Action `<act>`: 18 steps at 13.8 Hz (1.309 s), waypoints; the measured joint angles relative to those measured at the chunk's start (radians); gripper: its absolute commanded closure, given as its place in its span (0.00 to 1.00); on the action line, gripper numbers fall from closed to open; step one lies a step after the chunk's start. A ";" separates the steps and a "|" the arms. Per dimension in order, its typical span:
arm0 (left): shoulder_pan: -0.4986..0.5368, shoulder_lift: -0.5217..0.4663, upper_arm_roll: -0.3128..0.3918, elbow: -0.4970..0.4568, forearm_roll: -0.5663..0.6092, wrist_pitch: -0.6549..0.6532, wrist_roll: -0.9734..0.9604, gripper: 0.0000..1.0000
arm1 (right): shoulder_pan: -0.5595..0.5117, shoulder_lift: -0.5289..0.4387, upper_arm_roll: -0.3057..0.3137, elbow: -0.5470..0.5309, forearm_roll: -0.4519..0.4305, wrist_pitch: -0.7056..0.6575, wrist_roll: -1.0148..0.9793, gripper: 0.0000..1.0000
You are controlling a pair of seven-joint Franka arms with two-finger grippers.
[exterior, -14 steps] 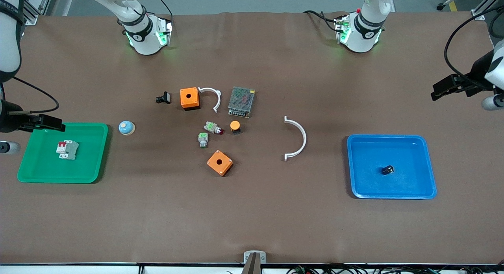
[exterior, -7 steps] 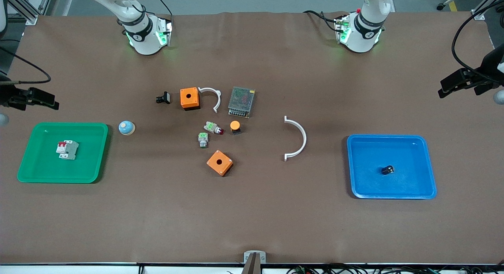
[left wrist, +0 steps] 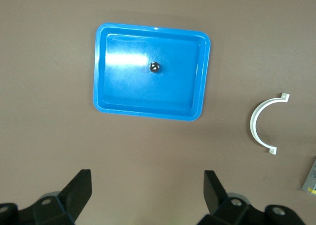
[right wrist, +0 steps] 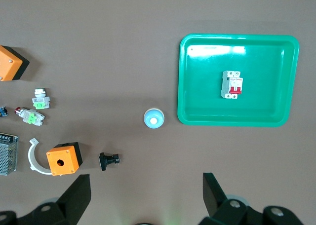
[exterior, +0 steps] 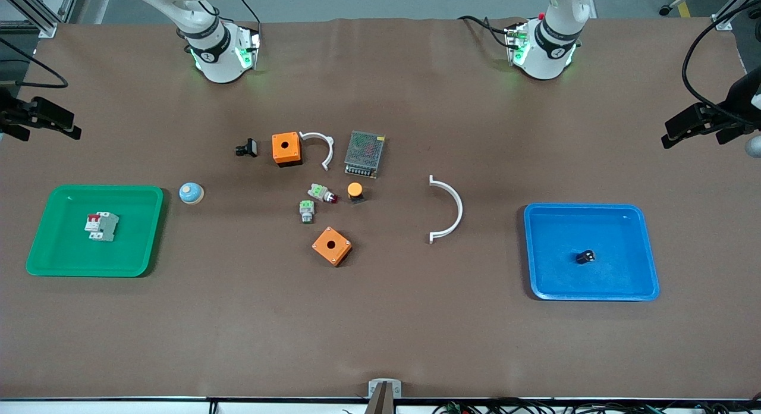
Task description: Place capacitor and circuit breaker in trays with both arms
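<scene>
The capacitor (exterior: 585,257), a tiny black cylinder with a pale end, lies in the blue tray (exterior: 630,283) at the left arm's end of the table. It also shows in the left wrist view (left wrist: 154,66). The circuit breaker (exterior: 101,226), white-grey with red levers, lies in the green tray (exterior: 137,253) at the right arm's end and also shows in the right wrist view (right wrist: 232,84). My left gripper (left wrist: 147,185) is open and empty, high over bare table by the blue tray (left wrist: 103,99). My right gripper (right wrist: 146,185) is open and empty, high over bare table by the green tray (right wrist: 197,119).
Mid-table lie two orange boxes (exterior: 286,149) (exterior: 332,245), a mesh-topped power supply (exterior: 364,153), two white curved clips (exterior: 450,208) (exterior: 320,147), two grey-and-green push-buttons (exterior: 307,211), an orange-capped button (exterior: 355,191), a black clip-like part (exterior: 246,147) and a blue-white dome (exterior: 191,193).
My right gripper has drawn away from the green tray toward the robots' side of the table. My left gripper moved only slightly by the blue tray, then held still.
</scene>
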 measured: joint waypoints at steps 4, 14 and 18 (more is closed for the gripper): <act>0.000 0.000 0.000 0.000 -0.023 -0.002 0.000 0.00 | 0.000 -0.002 0.001 -0.003 0.000 0.021 -0.001 0.00; -0.137 0.007 0.113 0.007 -0.035 -0.025 0.000 0.00 | 0.001 -0.009 0.004 -0.003 0.000 0.035 -0.001 0.00; -0.168 0.007 0.169 0.015 -0.035 -0.032 0.000 0.00 | 0.001 -0.010 0.005 -0.003 0.000 0.037 -0.001 0.00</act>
